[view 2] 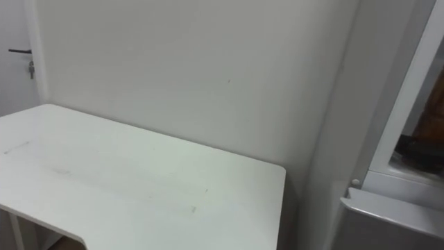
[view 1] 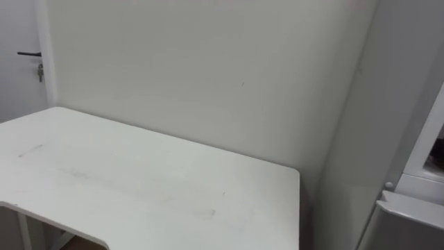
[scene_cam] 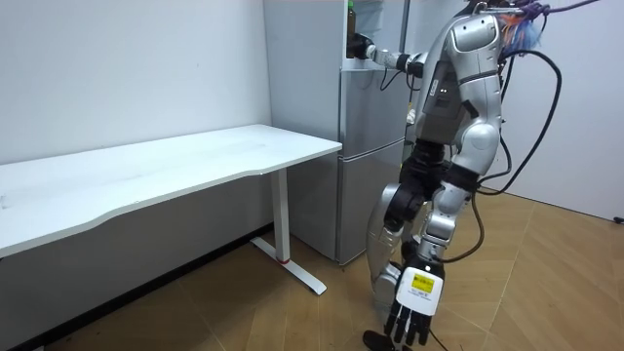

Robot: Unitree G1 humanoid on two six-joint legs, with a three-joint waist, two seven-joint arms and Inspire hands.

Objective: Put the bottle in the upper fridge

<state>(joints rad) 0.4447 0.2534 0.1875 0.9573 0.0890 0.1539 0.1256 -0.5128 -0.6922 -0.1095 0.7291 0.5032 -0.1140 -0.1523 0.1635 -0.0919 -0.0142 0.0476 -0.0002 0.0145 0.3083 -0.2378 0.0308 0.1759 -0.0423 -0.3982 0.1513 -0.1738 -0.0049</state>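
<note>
While standing on the wood floor [scene_cam: 546, 283] at the front of the grey fridge [scene_cam: 370, 146], looks out over a white table [view 1: 139, 187] to the left of it.

Taking the eye views from the left: first a dark door handle [view 1: 29, 53] on a pale door, far off beyond the table's far-left corner. Then the table itself, stretching rightward from the near left, backed along its far edge by a plain pale wall [view 1: 208, 62]. Just right of the table's end, the fridge's tall grey side. At far right, the white frame of the open upper fridge [view 2: 399, 111], with the top ledge of the lower door [view 2: 388, 208] beneath it; inside, something dark, too dim to name.

Taking the room view the same way: table at left, fridge beside its right end, then the bottle [scene_cam: 349, 27], a small dark upright shape with a green top, high at the front edge of the upper fridge. Touching it or just beside it, on its right, the right hand [scene_cam: 363, 47], held out on a raised, nearly level arm; impossible to tell at this range whether closed on the bottle or merely next to it. Farther right and far lower, the left hand [scene_cam: 409, 314], hanging close to the floor beside the legs, loosely spread and holding nothing.
</note>
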